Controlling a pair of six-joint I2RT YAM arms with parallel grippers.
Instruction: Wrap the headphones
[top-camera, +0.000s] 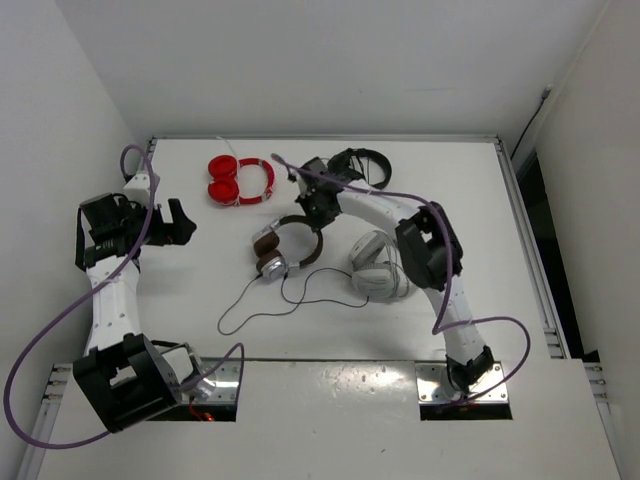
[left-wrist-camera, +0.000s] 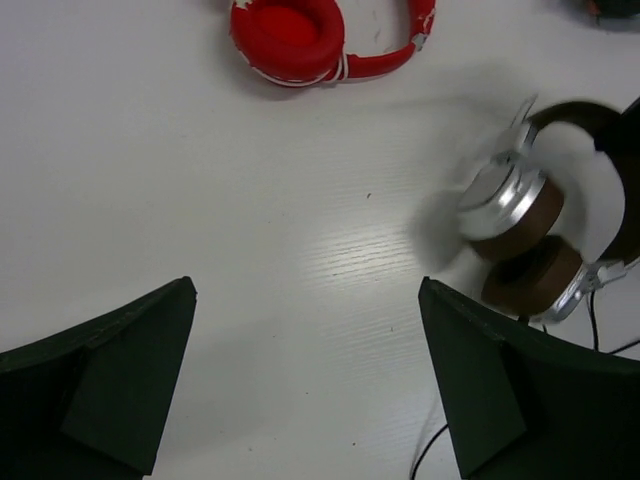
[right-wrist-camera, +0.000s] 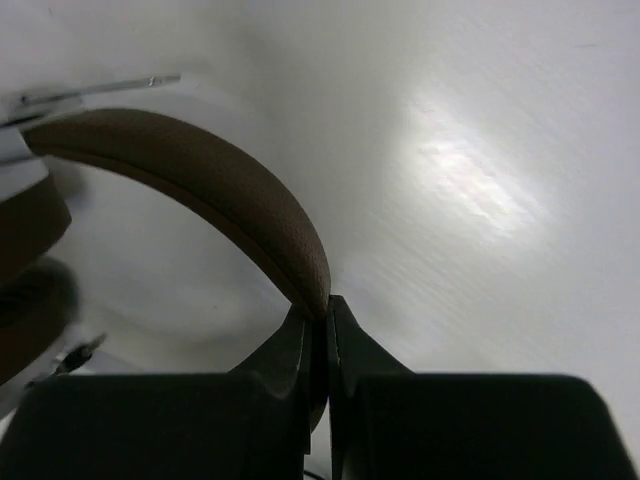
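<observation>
The headphones (top-camera: 272, 255), with a brown headband, brown pads and silver cups, lie at the table's middle. Their thin black cable (top-camera: 262, 309) trails in loops toward the near edge. My right gripper (top-camera: 318, 214) is at the headband's far side. In the right wrist view the gripper (right-wrist-camera: 326, 306) is shut on the brown headband (right-wrist-camera: 200, 175), which curves away to the left. My left gripper (top-camera: 181, 222) hovers open to the left of the headphones. In the left wrist view its gripper (left-wrist-camera: 307, 288) holds nothing, and the headphones (left-wrist-camera: 520, 215) show blurred at right.
Red headphones (top-camera: 238, 180) lie at the back left, also seen in the left wrist view as red headphones (left-wrist-camera: 300, 35). Black headphones (top-camera: 360, 164) sit at the back centre. Larger light grey headphones (top-camera: 378, 268) rest just right of the brown pair, under my right arm.
</observation>
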